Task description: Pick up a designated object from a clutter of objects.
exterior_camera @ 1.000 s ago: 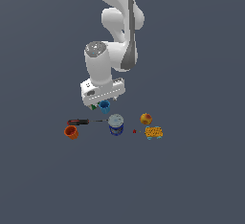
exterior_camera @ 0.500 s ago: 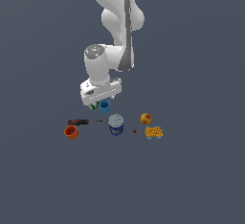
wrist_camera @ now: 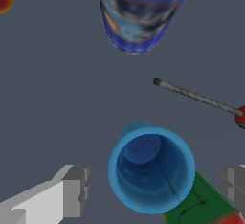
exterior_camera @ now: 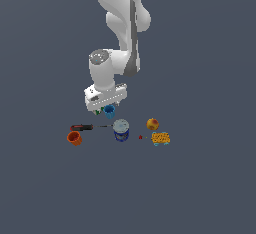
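The bright blue cup (exterior_camera: 109, 111) stands upright on the grey floor, open side up, and fills the middle of the wrist view (wrist_camera: 150, 175). My gripper (exterior_camera: 105, 108) hangs just above it. It is open (wrist_camera: 153, 187). One finger (wrist_camera: 72, 189) is on one side of the cup and the other finger (wrist_camera: 234, 182) on the opposite side, both with a gap to the rim. A red and green cube (wrist_camera: 206, 204) lies against the cup, partly under it in the wrist view; in the exterior view only a green edge (exterior_camera: 98, 112) shows.
A dark-blue can with a silver lid (exterior_camera: 121, 130) (wrist_camera: 141, 12) stands close in front of the cup. A screwdriver (exterior_camera: 85, 127) (wrist_camera: 196, 97) lies between them toward the exterior view's left, near an orange cup (exterior_camera: 74, 138). A yellow-red fruit (exterior_camera: 152, 124) and a yellow packet (exterior_camera: 161, 138) lie to the right.
The gripper has come down a little over the blue cup. The objects have not moved.
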Robot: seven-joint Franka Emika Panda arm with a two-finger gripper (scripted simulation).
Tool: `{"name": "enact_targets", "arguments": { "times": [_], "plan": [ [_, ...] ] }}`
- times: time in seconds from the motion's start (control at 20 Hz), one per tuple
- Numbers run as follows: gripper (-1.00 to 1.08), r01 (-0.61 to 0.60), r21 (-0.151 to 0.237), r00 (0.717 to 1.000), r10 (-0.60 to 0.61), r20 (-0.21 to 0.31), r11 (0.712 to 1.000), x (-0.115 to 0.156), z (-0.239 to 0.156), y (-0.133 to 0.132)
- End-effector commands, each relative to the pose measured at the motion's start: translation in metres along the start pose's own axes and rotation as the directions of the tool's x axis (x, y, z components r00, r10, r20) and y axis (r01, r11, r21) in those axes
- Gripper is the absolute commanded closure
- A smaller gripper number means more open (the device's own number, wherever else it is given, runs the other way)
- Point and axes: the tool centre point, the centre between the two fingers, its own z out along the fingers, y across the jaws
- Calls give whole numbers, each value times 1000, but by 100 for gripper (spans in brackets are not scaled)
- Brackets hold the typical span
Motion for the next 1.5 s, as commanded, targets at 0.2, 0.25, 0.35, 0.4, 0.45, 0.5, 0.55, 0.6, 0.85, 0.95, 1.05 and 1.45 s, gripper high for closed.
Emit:
{"name": "enact_targets", "arguments": {
  "times": [0.2,0.25,0.35,0.4,0.45,0.5,0.55,0.6,0.85,0.95,1.05,1.45],
  "plan": [
    [-92,1,0,1000,-1,0,1000,-1,25,0],
    [-92,1,0,1000,-1,0,1000,-1,29,0],
    [-92,2,0,1000,-2,0,1000,-1,33,-1],
    [-92,2,0,1000,-2,0,1000,-1,35,-1],
    [-92,2,0,1000,-2,0,1000,-1,36,0],
    [-92,2,0,1000,-2,0,1000,-1,37,0],
    [-92,2,0,1000,-2,0,1000,-1,37,0],
    [108,2,0,1000,-2,0,1000,-1,37,0],
    [108,2,0,1000,-2,0,1000,-1,37,0],
    [108,2,0,1000,-2,0,1000,-1,37,0],
    [108,2,0,1000,-2,0,1000,-1,37,0],
    [108,1,-1,1000,-1,-1,1000,5,27,2]
  ]
}}
